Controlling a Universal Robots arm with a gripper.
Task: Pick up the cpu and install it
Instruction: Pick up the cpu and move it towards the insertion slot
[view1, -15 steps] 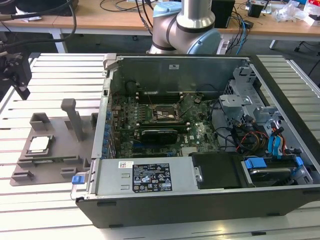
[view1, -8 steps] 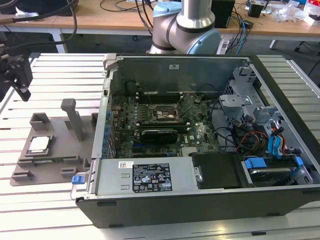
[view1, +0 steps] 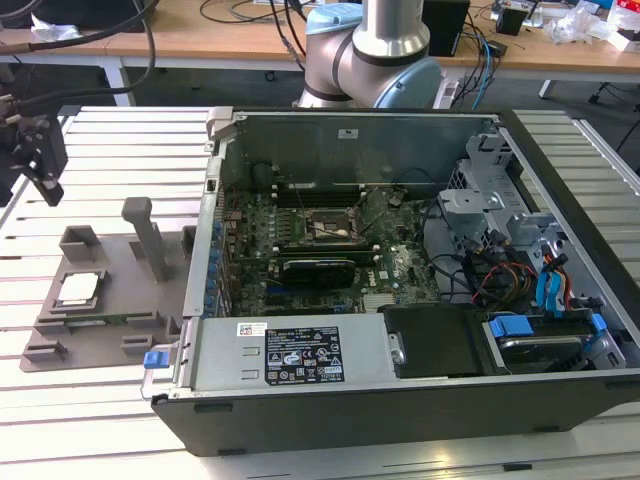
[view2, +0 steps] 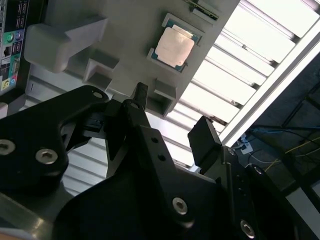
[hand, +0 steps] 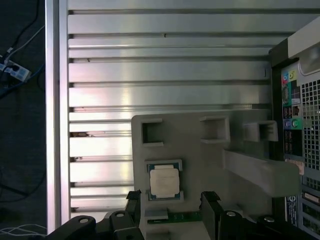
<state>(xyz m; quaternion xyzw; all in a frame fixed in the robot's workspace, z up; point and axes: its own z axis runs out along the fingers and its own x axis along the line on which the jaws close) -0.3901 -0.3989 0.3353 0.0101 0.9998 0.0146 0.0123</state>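
The gripper (view2: 171, 110) hung in the air with its two black fingers (view2: 204, 137) spread wide apart. Nothing was between them, so it held nothing. It sat high over the table, I think so it could look down and line itself up with the chip.

Below it lay the cpu (hand: 164, 181). It was flat, shiny side up, in a little square nest on the grey tray (hand: 200, 145). Low walls hugged the chip at its edges. That likely kept it from sliding and kept it turned the right way for a clean grab. The gripper was not touching it.

The tray also had one tall post (view1: 150, 238) sticking up. It rested on the metal table (view1: 100, 420) with long slats, just beside the open computer case (view1: 400, 400), on the exterior view's left. Being that close probably made for a short trip.

The case lay on its side with its cover off, most likely so the arm could reach in from above. Inside, on the green board, was the black-framed socket (view1: 325, 228). The cpu was not in it, so the job had hardly begun.
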